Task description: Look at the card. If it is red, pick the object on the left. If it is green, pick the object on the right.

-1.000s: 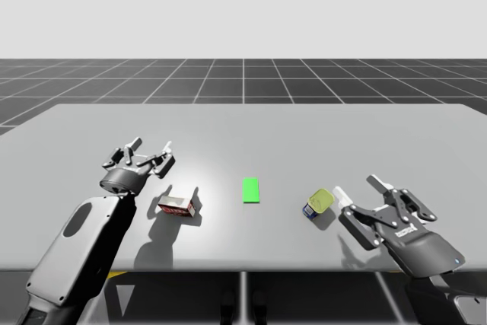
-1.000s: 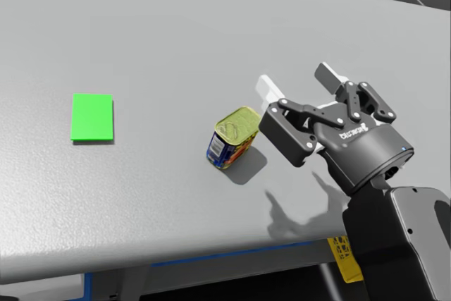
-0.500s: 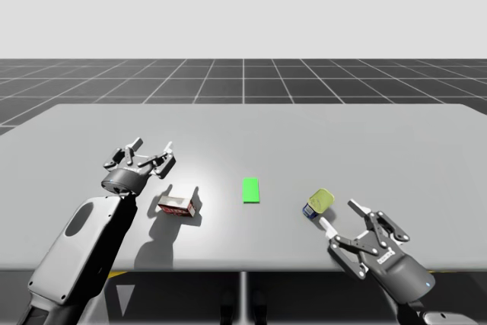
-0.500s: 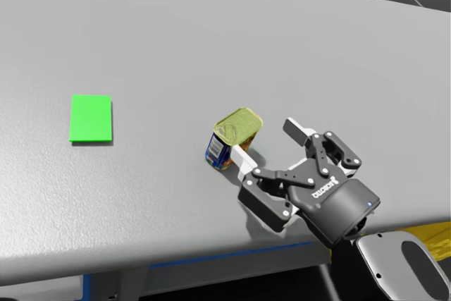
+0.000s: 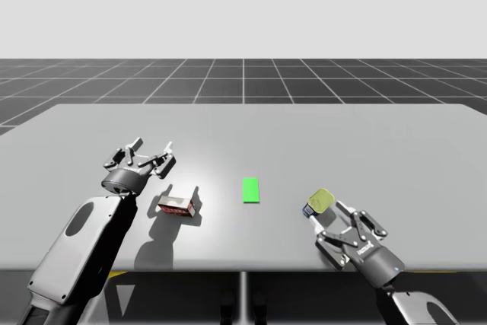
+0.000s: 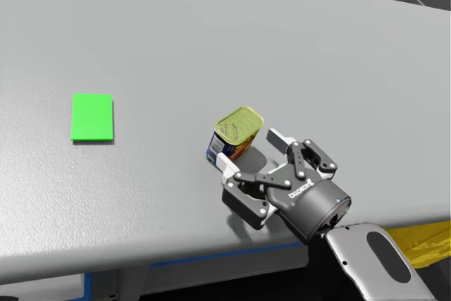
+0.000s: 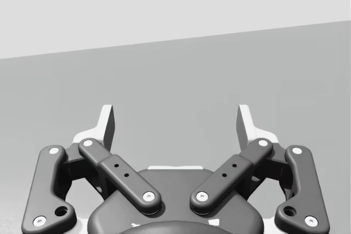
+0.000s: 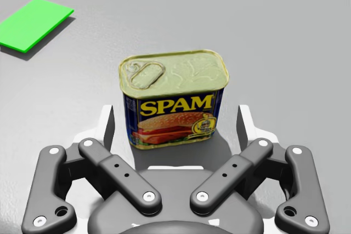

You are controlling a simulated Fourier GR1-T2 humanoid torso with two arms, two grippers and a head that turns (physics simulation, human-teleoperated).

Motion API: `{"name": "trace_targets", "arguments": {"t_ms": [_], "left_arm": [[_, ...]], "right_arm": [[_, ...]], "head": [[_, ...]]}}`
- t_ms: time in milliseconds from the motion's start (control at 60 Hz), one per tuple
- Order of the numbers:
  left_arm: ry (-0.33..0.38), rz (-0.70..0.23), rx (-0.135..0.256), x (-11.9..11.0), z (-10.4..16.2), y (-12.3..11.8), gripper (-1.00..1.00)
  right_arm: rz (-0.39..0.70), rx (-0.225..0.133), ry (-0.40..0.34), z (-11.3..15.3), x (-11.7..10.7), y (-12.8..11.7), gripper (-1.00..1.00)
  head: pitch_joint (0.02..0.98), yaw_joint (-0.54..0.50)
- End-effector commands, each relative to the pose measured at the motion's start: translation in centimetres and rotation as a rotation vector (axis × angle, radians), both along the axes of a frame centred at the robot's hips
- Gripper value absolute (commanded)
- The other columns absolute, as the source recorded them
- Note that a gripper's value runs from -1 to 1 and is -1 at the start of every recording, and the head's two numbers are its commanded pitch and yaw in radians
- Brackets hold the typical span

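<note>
As my right jaws stand open just short of the blue rectangular can (image 8: pixel 174 102), it looks stiff and slick. Pinch its flat sides.

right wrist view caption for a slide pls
Open right gripper just short of the blue, yellow-topped can without touching it; green card lies beyond on the table.

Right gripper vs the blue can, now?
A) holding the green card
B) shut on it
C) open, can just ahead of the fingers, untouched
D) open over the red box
C: the right wrist view shows the right gripper open, its fingers each clear of the blue can just ahead of them.
</note>
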State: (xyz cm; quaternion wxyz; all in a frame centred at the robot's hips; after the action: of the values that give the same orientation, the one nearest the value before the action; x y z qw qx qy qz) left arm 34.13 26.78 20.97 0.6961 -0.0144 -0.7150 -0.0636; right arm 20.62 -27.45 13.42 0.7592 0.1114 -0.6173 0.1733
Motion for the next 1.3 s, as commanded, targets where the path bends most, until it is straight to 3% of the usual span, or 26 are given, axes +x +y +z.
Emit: {"name": "trace_targets", "arguments": {"t_ms": [17,483,733,800,817,833,867,933,1083,1300], "left_arm": [[0.001,0.0,0.003,0.1,-0.1,0.0,-1.0],[0.0,0.0,0.003,0.1,-0.1,0.0,-1.0],[0.0,0.0,0.003,0.1,-0.1,0.0,-1.0],[0.0,0.0,0.003,0.1,-0.1,0.0,-1.0],[0.0,0.0,0.003,0.1,-0.1,0.0,-1.0],[0.0,0.0,0.003,0.1,-0.1,0.0,-1.0],[0.0,0.0,0.003,0.1,-0.1,0.0,-1.0],[0.0,0.0,0.003,0.1,-0.1,0.0,-1.0],[0.0,0.0,0.003,0.1,-0.1,0.0,-1.0],[0.0,0.0,0.003,0.1,-0.1,0.0,-1.0]], "right_arm": [[-0.009,-0.01,0.028,-0.6,1.1,0.3,-1.0],[-0.03,-0.067,0.09,-1.1,3.9,1.2,-1.0],[-0.029,-0.085,0.089,-1.2,4.7,1.8,-1.0],[-0.022,-0.108,0.078,-1.4,4.5,1.7,-1.0],[-0.033,-0.116,0.07,-1.5,4.5,1.6,-0.96],[-0.075,-0.135,0.063,-1.7,4.3,1.5,0.24],[-0.072,-0.136,0.084,-1.8,4.2,1.3,0.95],[-0.086,-0.12,0.119,-2.0,4.2,1.0,1.0],[-0.082,-0.102,0.121,-2.0,4.1,0.9,1.0],[-0.065,-0.098,0.114,-2.1,4.1,0.9,1.0]], "head": [[0.903,-0.36],[0.901,-0.35],[0.892,-0.35],[0.886,-0.35],[0.885,-0.35],[0.883,-0.35],[0.882,-0.35],[0.879,-0.35],[0.837,-0.36],[0.607,-0.39]]}}
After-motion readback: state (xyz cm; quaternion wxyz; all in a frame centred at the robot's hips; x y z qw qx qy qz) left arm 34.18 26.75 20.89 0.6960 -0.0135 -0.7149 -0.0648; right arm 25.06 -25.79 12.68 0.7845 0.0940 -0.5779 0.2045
